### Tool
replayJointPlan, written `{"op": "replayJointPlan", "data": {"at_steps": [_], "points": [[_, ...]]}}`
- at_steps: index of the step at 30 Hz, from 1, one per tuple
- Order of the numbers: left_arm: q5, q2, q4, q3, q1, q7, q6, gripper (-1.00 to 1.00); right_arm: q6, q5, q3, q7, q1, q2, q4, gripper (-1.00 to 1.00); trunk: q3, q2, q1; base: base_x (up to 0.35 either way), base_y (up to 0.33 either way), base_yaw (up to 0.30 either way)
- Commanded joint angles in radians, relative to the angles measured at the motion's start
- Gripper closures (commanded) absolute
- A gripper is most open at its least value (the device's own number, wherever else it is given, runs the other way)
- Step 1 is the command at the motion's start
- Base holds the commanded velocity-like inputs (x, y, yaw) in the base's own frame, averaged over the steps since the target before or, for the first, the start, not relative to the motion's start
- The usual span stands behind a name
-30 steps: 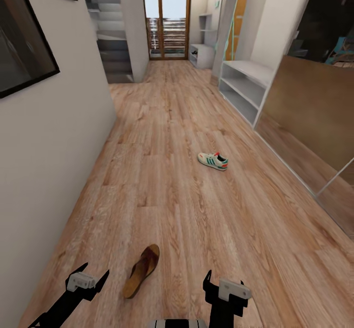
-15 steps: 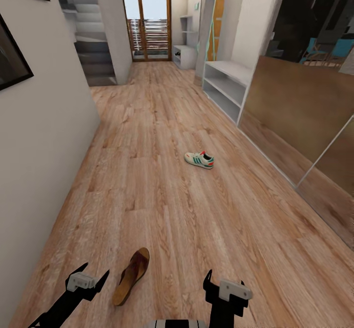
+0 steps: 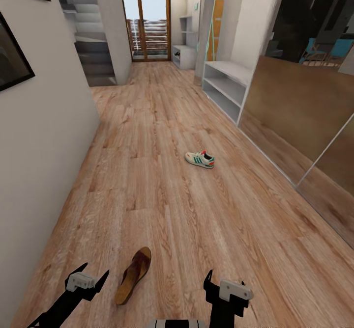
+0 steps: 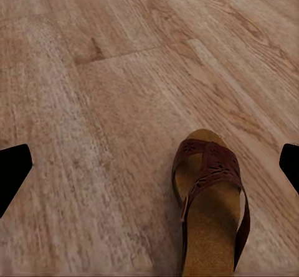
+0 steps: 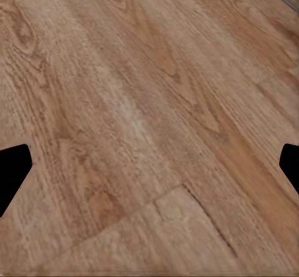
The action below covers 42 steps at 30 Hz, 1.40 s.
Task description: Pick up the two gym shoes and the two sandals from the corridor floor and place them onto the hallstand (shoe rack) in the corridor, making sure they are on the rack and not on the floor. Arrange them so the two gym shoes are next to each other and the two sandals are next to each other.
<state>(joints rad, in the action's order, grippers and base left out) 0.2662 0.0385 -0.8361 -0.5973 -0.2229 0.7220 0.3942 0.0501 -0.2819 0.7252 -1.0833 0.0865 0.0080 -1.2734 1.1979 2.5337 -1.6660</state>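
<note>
Light, stiff-soled dark brown leather open-toe sandal on wood-plank corridor floor, best pinched across wide strap; left end effector and right end effector released, empty.

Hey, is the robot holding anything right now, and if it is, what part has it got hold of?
Nothing is held. The left gripper and right gripper are both open, and the sandal lies on the floor between them.
</note>
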Motion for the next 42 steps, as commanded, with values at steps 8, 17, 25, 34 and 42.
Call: {"op": "replayJointPlan", "data": {"at_steps": [8,17,25,34,42], "points": [[0.008,0.000,0.000,-0.004,-0.001,0.004,0.005,-1.00,0.005,-0.006,0.002,-0.005,0.001,0.000,0.000,-1.00,0.001,0.000,0.000,-0.073,0.193,-0.001],[0.008,0.000,0.000,-0.004,-0.001,0.004,0.006,-1.00,0.005,-0.006,0.002,-0.007,0.000,0.000,0.000,-1.00,0.001,0.000,0.000,-0.033,0.080,0.000],[0.008,0.000,0.000,-0.004,-0.001,0.004,0.006,-1.00,0.005,-0.006,0.001,-0.007,0.000,-0.001,0.000,-1.00,0.001,0.000,0.000,-0.009,0.021,0.000],[0.012,0.022,-0.030,-0.027,0.021,-0.002,0.015,-1.00,-0.002,0.012,0.013,-0.010,0.023,-0.001,-0.003,-1.00,0.001,0.000,0.000,-0.001,0.001,0.000],[0.012,0.022,-0.030,-0.027,0.021,-0.002,0.015,-1.00,-0.002,0.012,0.013,-0.010,0.023,-0.001,-0.003,-1.00,0.001,0.000,0.000,0.000,0.000,0.000]]}}
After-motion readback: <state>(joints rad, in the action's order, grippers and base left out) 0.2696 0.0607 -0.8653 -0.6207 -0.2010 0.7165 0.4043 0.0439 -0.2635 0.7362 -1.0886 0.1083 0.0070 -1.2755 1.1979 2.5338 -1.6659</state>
